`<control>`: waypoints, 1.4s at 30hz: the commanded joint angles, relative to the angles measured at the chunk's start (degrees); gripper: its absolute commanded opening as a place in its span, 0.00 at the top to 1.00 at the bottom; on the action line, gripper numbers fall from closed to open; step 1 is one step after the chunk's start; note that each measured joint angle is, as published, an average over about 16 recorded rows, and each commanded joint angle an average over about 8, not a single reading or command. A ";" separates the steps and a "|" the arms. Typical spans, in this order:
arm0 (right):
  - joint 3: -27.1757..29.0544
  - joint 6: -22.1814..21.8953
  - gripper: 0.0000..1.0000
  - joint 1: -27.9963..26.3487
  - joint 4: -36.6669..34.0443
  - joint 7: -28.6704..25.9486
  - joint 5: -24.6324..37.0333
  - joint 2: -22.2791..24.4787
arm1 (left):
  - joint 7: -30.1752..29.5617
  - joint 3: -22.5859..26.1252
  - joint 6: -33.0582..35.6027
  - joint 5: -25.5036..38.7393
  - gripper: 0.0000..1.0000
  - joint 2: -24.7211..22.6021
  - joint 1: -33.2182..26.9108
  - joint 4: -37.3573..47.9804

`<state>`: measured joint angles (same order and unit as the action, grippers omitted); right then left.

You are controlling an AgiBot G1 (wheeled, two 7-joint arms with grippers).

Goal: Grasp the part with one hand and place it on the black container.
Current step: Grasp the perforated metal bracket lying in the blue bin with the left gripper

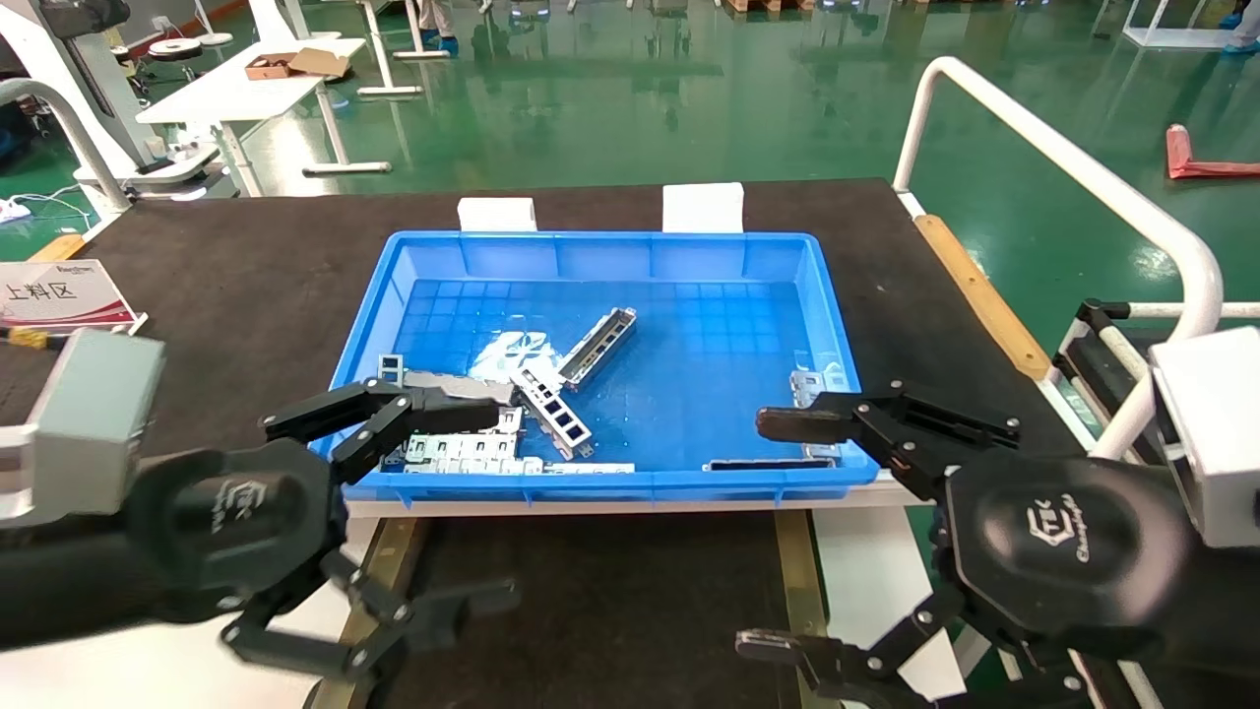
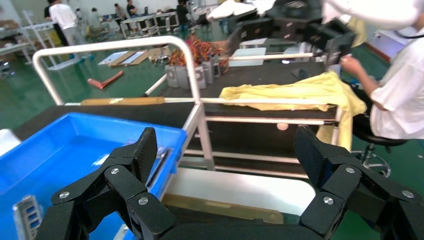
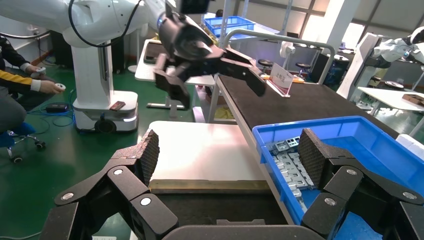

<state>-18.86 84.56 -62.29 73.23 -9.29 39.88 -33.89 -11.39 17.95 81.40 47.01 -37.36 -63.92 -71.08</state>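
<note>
The part, a long silver channel strip, lies slantwise in the middle of the blue bin. The black container, with brass side rails, sits below the bin's near wall; its floor also shows in the right wrist view. My left gripper is open and empty over the bin's near-left corner and the container's left rail. It also shows open in its own wrist view. My right gripper is open and empty at the bin's near-right corner, and its wrist view shows it open too.
A shorter ladder-like piece and flat slotted plates lie near the bin's front left. A small bracket and a dark strip lie at its right. A white rail runs along the table's right side.
</note>
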 commanded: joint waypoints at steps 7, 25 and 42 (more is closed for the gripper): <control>-0.01 0.00 0.00 -0.01 0.00 0.01 -0.01 0.00 | -1.37 3.22 -5.79 7.18 0.00 -4.53 -3.35 3.28; -0.04 -0.01 0.00 -0.01 0.00 0.02 -0.03 0.01 | -0.95 11.38 -22.87 24.13 0.00 -23.94 -15.17 27.36; -0.07 -0.02 0.00 -0.02 0.00 0.03 -0.04 0.02 | 16.78 11.57 -37.06 27.78 0.00 -38.52 -21.55 53.84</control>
<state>-18.92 84.54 -62.31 73.23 -9.26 39.84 -33.86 4.81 29.55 44.49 74.46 -75.36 -85.20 -18.09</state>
